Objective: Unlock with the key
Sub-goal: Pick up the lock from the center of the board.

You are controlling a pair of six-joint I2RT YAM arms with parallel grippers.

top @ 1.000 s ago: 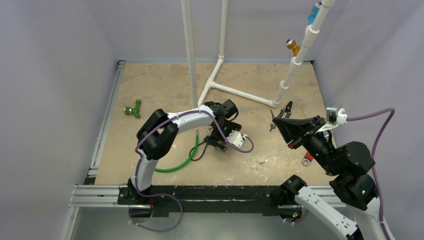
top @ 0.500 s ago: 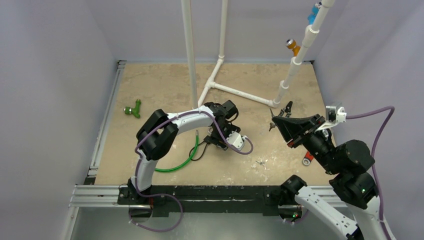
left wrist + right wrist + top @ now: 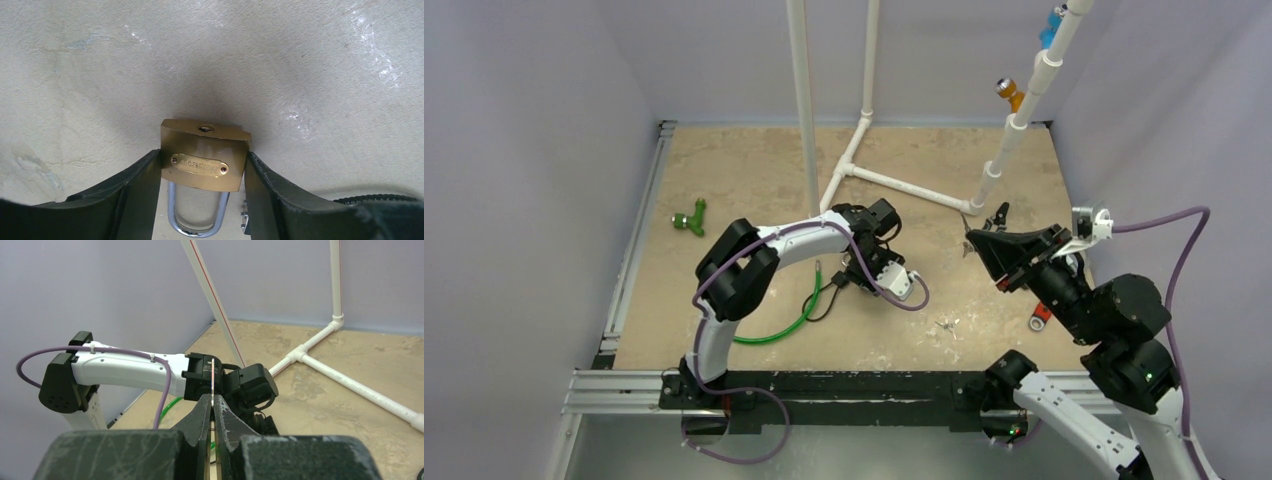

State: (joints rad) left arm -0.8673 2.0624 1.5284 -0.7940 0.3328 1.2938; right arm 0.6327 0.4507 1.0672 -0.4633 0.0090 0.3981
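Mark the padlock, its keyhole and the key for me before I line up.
padlock (image 3: 204, 165): left wrist view, brass body at the nameplate.
keyhole (image 3: 205, 129): left wrist view, opening in the lock's far end face.
key (image 3: 214, 377): right wrist view, thin blade seen edge-on.

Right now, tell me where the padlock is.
In the left wrist view the padlock is clamped between the left gripper's fingers, keyhole end away from the wrist; from above, mid-table beside the green cable.
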